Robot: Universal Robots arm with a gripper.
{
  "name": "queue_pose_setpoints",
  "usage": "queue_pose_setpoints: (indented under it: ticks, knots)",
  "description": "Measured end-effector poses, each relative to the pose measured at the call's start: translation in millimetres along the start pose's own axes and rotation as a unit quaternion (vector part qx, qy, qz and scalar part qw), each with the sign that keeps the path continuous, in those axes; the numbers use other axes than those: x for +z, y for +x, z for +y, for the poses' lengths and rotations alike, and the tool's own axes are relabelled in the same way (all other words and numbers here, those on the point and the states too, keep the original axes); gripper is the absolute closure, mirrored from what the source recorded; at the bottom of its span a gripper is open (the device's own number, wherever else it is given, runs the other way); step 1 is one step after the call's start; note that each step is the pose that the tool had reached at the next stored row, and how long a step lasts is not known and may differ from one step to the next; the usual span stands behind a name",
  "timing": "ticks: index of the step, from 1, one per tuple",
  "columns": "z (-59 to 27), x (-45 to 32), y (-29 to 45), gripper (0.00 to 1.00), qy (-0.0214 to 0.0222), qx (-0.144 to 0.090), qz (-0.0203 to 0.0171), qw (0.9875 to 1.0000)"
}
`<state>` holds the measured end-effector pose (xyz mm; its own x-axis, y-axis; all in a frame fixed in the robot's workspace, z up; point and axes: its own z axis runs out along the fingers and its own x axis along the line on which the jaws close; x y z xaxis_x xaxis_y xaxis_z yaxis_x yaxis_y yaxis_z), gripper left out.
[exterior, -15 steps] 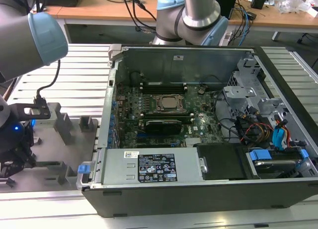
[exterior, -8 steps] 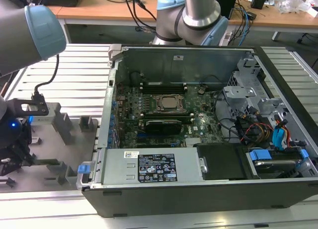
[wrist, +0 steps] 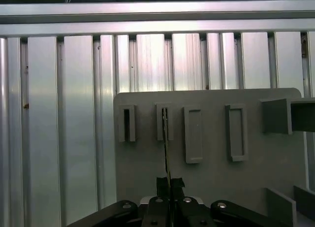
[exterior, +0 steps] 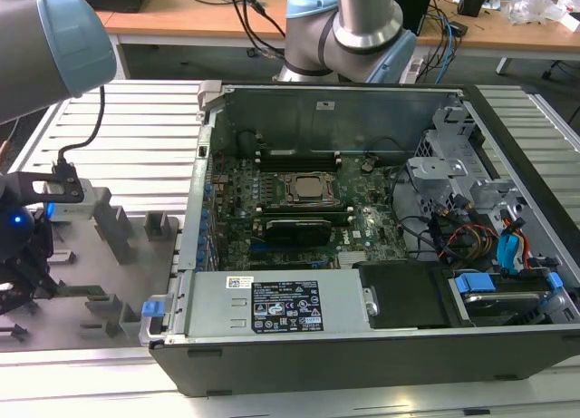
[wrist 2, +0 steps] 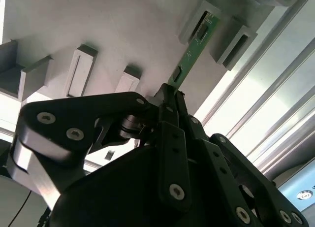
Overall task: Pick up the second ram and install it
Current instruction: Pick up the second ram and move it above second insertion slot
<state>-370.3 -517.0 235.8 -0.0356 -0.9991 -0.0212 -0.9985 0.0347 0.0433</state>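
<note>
The gripper (wrist 2: 171, 96) has its jaws clenched on one end of the second ram (wrist 2: 191, 52). The far end sits in a slot of the grey tray (wrist 2: 123, 25) — on edge.

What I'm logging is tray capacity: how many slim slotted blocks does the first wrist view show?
4 slim slotted blocks: one, the next holding the second ram, two more; others may be hidden.
</note>
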Motion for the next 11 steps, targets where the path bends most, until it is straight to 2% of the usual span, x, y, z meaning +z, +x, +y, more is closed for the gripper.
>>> queue_pose_setpoints:
  ticks: [11]
  knots:
    - [0.6,-12.8,-0.3,0.87,0.0000,0.000,0.0000,1.0000]
